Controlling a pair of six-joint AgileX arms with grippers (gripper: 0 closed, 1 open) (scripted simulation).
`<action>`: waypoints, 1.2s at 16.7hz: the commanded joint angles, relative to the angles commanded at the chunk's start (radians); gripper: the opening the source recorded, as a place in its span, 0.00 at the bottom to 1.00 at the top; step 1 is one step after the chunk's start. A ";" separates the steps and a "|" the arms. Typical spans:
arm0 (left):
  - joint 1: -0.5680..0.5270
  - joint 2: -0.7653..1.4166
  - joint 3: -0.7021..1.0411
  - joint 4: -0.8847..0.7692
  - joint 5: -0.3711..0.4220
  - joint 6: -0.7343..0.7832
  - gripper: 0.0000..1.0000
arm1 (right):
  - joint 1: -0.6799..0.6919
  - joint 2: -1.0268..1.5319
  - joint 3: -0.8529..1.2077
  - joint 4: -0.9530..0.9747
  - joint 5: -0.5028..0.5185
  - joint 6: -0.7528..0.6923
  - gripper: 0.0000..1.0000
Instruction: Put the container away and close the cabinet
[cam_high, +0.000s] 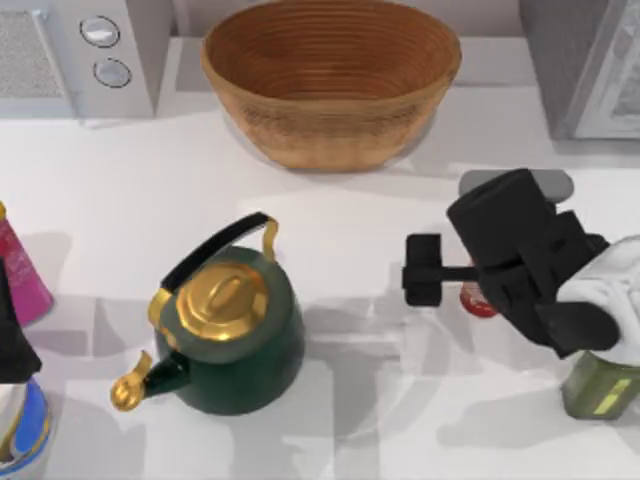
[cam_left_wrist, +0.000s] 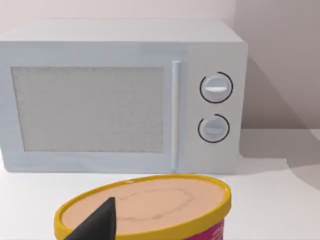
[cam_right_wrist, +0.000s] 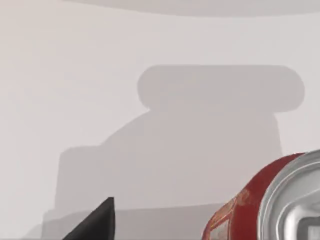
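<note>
You're early on: right gripper (cam_high: 470, 285) hovers over the red can (cam_high: 478, 301) on the table's right side; can't tell jaw state. Nothing stowed, cabinet closing left. Left arm parked at left edge.

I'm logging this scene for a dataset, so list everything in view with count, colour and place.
can: one, red, silver top, under right arm
kettle: one, dark green and gold, table centre-left
basket: one, woven brown, back centre
microwave: one, white, back left
olive-green bottle: one, right edge
yellow-rimmed tub: one, below left wrist
cabinet: one, grey, back right
right gripper: black, over the can
left arm: black, left edge
</note>
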 joint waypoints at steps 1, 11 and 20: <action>0.000 0.000 0.000 0.000 0.000 0.000 1.00 | -0.012 0.036 0.017 0.023 -0.008 -0.009 1.00; 0.000 0.000 0.000 0.000 0.000 0.000 1.00 | -0.049 0.138 -0.033 0.182 -0.030 -0.039 1.00; 0.000 0.000 0.000 0.000 0.000 0.000 1.00 | -0.049 0.138 -0.033 0.182 -0.030 -0.039 0.47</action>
